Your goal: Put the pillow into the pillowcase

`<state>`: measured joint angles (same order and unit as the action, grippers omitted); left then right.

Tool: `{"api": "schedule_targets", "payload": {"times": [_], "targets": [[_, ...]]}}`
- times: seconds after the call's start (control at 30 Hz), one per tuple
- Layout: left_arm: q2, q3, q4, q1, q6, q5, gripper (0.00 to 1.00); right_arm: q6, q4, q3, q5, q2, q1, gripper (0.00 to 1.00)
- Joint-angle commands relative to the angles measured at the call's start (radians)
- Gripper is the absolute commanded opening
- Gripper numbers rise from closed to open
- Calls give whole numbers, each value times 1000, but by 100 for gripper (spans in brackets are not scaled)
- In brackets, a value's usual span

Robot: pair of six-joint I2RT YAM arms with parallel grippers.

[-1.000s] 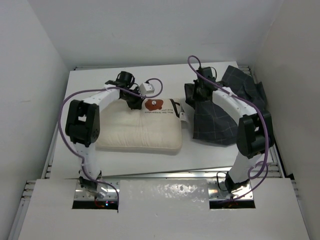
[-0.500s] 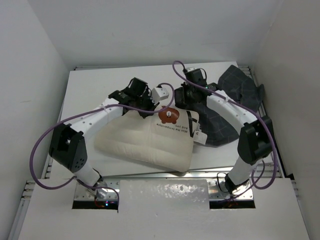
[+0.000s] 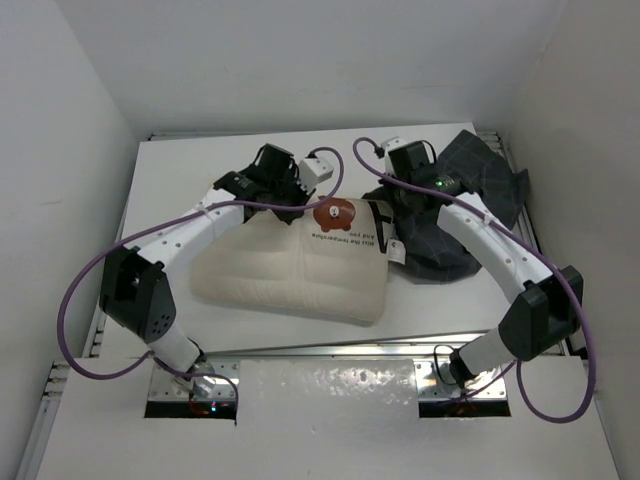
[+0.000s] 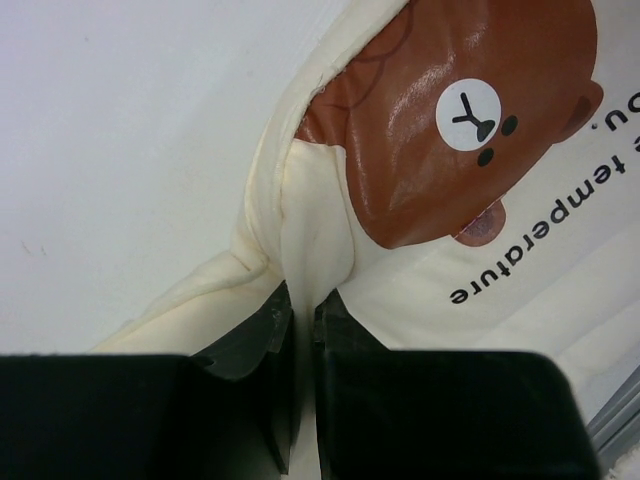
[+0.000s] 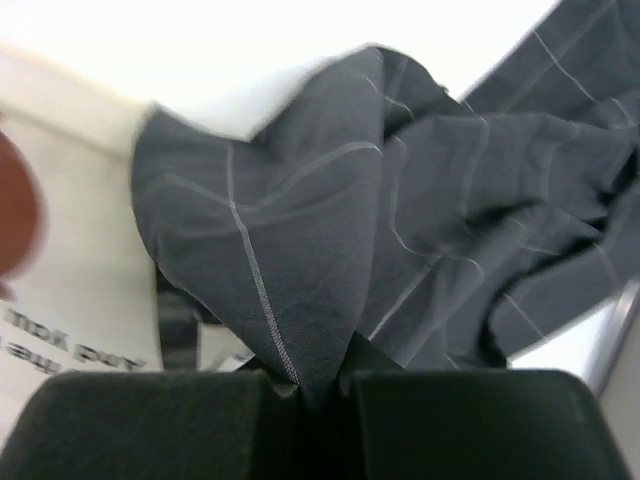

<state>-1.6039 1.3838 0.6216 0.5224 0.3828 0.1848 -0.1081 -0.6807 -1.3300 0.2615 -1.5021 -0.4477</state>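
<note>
- L hand [image 4: 302, 310] pinched tight on pillow [image 3: 290, 275] edge; R hand [image 5: 318, 380] pinched on pillowcase [image 3: 480, 175] hem.
- Pillow has slid toward 3 o'clock and now meets pillowcase; insertion prob. starting.

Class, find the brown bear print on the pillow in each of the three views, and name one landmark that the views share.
Top external: bear print near the picture's centre, on the pillow's far edge.
Left wrist: upper right, large and sharp.
Right wrist: only a blurred brown patch at the left edge, probably it.
Shared landmark: the black lettering beside the bear, visible in all three.
</note>
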Motion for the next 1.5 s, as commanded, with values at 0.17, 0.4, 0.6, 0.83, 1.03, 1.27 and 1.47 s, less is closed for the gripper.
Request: {"api": "schedule_targets", "payload": {"times": [0.17, 0.4, 0.6, 0.83, 1.03, 1.27, 1.47], "targets": [[42, 170, -40, -4, -12, -33, 0, 192, -115, -69, 185, 2, -29, 0], [-17, 284, 26, 41, -4, -56, 0, 261, -180, -254, 277, -93, -100, 0], [-50, 230, -46, 42, -94, -111, 0, 285, -186, -193, 317, -109, -216, 0], [-8, 247, -114, -50, -192, 20, 0, 228, -177, -2, 286, -37, -232, 0], [-56, 155, -83, -81, -346, 218, 0, 105, 113, 233, 36, 181, -264, 0], [-85, 11, -194, -91, -481, 275, 0, -40, 257, 356, -39, 145, -318, 10], [-77, -63, -224, -107, -498, 234, 0, -97, 261, 427, -70, 144, -315, 59]]}}
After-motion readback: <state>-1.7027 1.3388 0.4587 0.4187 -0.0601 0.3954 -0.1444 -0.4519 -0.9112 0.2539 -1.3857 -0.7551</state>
